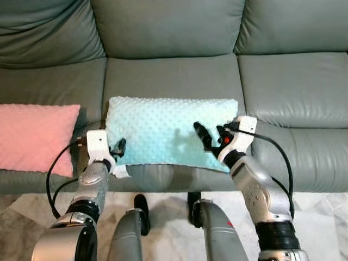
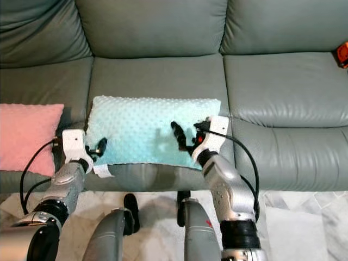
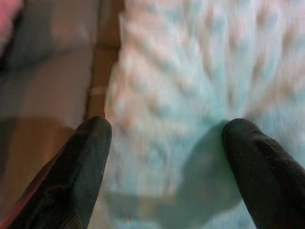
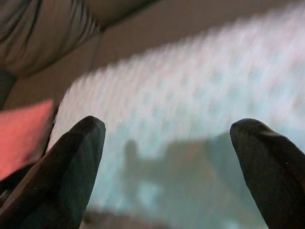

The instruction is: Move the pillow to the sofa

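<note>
Left eye view: pillow (image 1: 163, 130) lies on sofa (image 1: 174, 76); left hand (image 1: 116, 148) and right hand (image 1: 209, 139) spread apart.

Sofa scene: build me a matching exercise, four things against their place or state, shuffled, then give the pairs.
Things:
1. light blue pillow
2. pink pillow
3. left tool
4. right tool

Places or states:
A. open, at the blue pillow's front left corner
B. lies on the sofa's left seat cushion
C. open, over the blue pillow's right part
D. lies across the middle seat cushion

Pairs: 1-D, 2-B, 3-A, 4-C
</note>
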{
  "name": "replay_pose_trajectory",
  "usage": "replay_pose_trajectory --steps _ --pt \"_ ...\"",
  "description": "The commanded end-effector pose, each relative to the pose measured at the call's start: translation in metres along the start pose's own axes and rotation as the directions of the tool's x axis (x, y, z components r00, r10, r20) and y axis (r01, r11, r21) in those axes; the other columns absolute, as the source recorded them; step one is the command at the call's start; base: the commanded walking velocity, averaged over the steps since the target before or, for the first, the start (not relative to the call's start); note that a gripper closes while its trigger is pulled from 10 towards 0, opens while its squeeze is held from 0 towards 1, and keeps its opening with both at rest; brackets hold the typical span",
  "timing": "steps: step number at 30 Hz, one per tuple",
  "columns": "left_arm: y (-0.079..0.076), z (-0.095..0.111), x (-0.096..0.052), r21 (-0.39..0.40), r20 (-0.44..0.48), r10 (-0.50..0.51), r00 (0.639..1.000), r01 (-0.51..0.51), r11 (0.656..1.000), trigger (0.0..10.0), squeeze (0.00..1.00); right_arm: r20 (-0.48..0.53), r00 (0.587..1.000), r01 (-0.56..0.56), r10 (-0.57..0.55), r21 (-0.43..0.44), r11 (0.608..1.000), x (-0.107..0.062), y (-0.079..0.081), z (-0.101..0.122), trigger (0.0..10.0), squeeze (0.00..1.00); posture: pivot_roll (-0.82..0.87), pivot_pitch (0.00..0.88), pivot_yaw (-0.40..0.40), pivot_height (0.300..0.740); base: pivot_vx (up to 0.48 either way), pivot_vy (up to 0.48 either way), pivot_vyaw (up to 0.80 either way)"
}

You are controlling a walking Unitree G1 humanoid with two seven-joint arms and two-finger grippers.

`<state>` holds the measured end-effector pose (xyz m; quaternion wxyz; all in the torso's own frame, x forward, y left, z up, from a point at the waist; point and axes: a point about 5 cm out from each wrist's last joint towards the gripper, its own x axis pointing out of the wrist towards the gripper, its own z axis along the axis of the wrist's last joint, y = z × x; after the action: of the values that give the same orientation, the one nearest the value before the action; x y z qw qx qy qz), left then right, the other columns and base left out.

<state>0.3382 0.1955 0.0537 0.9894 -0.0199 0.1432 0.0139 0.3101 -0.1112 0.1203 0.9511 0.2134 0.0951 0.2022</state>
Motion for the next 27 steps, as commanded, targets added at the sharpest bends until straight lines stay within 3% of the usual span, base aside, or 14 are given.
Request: replay_pose_trajectory --steps 1,4,7,17,18,19,27 --pt "0.005 -0.023 -0.008 0.020 -0.094 -0.005 0.996 0.007 1.000 10.0 1.00 -0.082 0.996 -0.031 0.034 0.043 0.999 -0.008 0.003 -0.019 10.0 1.00 -0.05 0.490 0.052 0.740 0.000 0.000 0.00" --pt "0.005 -0.031 -0.011 0.038 -0.137 -0.018 0.990 0.023 0.999 10.0 1.00 -0.155 0.981 -0.108 0.120 0.084 0.991 -0.017 0.009 -0.034 10.0 1.00 -0.05 0.488 0.055 0.740 0.000 0.000 0.00" --pt "0.003 -0.037 -0.012 0.039 -0.173 -0.034 0.984 0.041 0.998 10.0 1.00 -0.175 0.974 -0.133 0.143 0.068 0.989 -0.020 0.009 -0.038 10.0 1.00 -0.05 0.487 0.056 0.740 0.000 0.000 0.00" --pt "-0.009 -0.052 -0.017 0.064 -0.271 -0.093 0.958 0.114 0.991 10.0 1.00 -0.300 0.948 -0.098 0.105 0.038 0.994 -0.032 -0.018 -0.058 10.0 1.00 -0.04 0.495 0.057 0.740 0.000 0.000 0.00" --pt "-0.010 -0.054 -0.017 0.067 -0.278 -0.098 0.956 0.121 0.990 10.0 0.68 -0.310 0.946 -0.088 0.090 0.023 0.996 -0.032 -0.024 -0.061 10.0 1.00 -0.04 0.495 0.057 0.740 0.000 0.000 0.00" --pt "-0.013 -0.055 -0.018 0.069 -0.285 -0.102 0.953 0.127 0.989 10.0 0.00 -0.318 0.945 -0.071 0.072 0.014 0.997 -0.032 -0.030 -0.064 10.0 1.00 -0.04 0.497 0.058 0.740 0.000 0.000 0.00" --pt "-0.026 -0.050 -0.013 0.068 -0.265 -0.112 0.958 0.135 0.989 10.0 0.00 -0.315 0.949 -0.012 0.003 -0.028 1.000 -0.031 -0.044 -0.067 10.0 1.00 -0.04 0.505 0.061 0.740 0.000 0.000 0.00"
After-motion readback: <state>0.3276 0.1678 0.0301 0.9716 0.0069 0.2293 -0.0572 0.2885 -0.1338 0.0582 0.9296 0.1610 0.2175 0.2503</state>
